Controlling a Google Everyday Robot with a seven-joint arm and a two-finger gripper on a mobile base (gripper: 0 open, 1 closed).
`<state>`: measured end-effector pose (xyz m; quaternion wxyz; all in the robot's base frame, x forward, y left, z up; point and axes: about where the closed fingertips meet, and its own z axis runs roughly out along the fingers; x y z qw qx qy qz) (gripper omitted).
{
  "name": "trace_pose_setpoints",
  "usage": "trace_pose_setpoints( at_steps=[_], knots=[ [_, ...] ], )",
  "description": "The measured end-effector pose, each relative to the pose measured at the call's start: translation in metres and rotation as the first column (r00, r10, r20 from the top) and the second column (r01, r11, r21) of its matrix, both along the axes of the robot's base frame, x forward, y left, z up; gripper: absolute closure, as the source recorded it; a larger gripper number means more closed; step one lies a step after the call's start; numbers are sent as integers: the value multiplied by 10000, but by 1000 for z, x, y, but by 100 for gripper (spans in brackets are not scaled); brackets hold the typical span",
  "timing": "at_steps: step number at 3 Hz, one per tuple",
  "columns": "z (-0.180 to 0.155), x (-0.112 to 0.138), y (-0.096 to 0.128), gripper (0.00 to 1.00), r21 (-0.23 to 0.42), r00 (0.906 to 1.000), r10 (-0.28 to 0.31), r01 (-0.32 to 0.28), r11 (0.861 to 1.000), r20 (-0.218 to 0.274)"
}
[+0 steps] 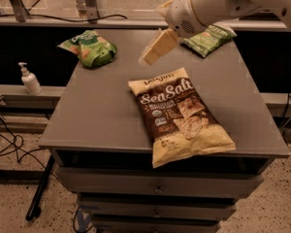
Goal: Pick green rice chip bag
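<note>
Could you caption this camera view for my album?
Gripper hangs over the table, apart from the green rice chip bag.
</note>
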<state>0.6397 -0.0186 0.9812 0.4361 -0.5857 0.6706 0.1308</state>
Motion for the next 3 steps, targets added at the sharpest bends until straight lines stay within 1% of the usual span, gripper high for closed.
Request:
trace_pose_setpoints(
  at_steps=[1, 2, 3],
  knots=[
    [0, 2, 1, 0, 154, 10000, 19, -19, 9999, 10],
    [-13, 25, 30, 0, 512, 9997, 186, -193, 9985, 139],
    [-38, 58, 76, 0, 872, 9982, 601, -604, 9944, 62]
  ],
)
